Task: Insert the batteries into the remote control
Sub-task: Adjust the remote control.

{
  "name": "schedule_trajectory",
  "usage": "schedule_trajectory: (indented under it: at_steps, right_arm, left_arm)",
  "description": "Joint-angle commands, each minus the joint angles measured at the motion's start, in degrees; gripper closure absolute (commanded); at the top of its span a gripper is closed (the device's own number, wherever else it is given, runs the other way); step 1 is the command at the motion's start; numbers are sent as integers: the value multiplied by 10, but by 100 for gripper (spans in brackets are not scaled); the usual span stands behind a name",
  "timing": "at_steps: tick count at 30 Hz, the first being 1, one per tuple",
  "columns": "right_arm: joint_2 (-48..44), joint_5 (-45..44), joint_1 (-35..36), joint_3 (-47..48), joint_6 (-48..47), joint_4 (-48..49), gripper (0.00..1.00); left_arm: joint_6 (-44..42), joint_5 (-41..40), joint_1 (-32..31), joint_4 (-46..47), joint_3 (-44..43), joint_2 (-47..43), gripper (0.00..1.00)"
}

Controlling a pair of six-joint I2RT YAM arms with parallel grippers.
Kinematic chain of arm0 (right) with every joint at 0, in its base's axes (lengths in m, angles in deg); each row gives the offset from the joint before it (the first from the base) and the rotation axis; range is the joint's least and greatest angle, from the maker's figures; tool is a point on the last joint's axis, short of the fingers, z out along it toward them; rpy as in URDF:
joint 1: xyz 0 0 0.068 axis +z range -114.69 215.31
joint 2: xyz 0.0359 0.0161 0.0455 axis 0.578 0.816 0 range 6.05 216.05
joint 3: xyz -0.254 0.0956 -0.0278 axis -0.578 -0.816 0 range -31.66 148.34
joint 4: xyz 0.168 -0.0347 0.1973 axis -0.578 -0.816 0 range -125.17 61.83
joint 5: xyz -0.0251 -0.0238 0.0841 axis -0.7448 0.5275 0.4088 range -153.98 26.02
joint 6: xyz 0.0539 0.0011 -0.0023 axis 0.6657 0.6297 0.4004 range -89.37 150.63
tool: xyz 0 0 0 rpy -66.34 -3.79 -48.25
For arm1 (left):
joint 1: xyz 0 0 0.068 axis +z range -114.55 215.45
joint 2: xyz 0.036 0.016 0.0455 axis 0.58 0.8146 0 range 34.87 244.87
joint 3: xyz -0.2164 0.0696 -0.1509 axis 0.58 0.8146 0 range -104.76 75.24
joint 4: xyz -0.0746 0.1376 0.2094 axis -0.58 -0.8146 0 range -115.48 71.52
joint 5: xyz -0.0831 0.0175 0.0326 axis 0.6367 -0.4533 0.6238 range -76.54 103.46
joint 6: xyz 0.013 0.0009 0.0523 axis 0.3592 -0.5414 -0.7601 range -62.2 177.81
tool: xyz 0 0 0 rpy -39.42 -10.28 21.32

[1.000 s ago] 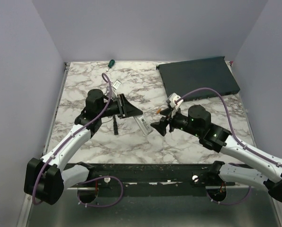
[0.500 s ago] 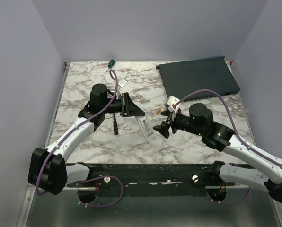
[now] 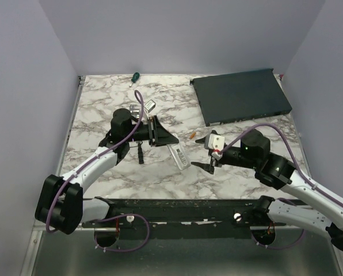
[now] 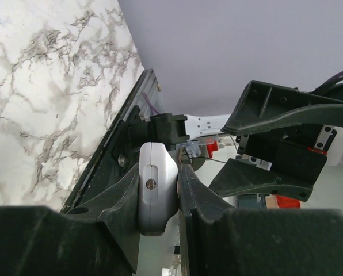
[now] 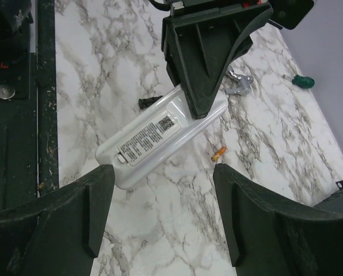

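Observation:
The white remote control (image 5: 160, 135) lies back up, its label showing, tilted over the marble table (image 3: 102, 115). My left gripper (image 3: 167, 140) is shut on its far end, and the remote's edge (image 4: 157, 190) sits squeezed between the fingers (image 4: 125, 192). One orange battery (image 5: 218, 153) lies on the marble just right of the remote, seen from above as the battery (image 3: 193, 135). My right gripper (image 5: 166, 213) hangs open above bare marble, just right of the remote's free end and the battery, with nothing between its fingers. From above, the right gripper (image 3: 209, 165) is right of the remote (image 3: 178, 155).
A large dark flat box (image 3: 240, 95) fills the back right. A green-handled screwdriver (image 3: 135, 76) lies at the back edge. A silver bracket (image 3: 143, 107) sits behind the left arm, and a small black piece (image 3: 141, 155) lies on the marble beside the left arm.
My left gripper has carried the remote a little right and toward the near edge. My right gripper has drawn back toward the near right and turned, staying open.

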Motion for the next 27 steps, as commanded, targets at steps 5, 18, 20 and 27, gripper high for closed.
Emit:
schedule_trajectory:
  at_steps: [5,18,20,27]
  right_arm:
    - [62,-88,-2,34,273,73,23]
    - [140,-140,-2,33,417,108,6]
    - [140,-129,-2,24,422,128,5]
    - [178,-96,-1,17,432,145,5]
  left_arm:
    - [0,-59,-3,-1,0,-34,100]
    - [-44,-197,-4,-152,-19,-85,100]
    - [-41,-198,-4,-154,-19,-82,100]
    - [-37,-200,-5,-160,-24,-80,100]
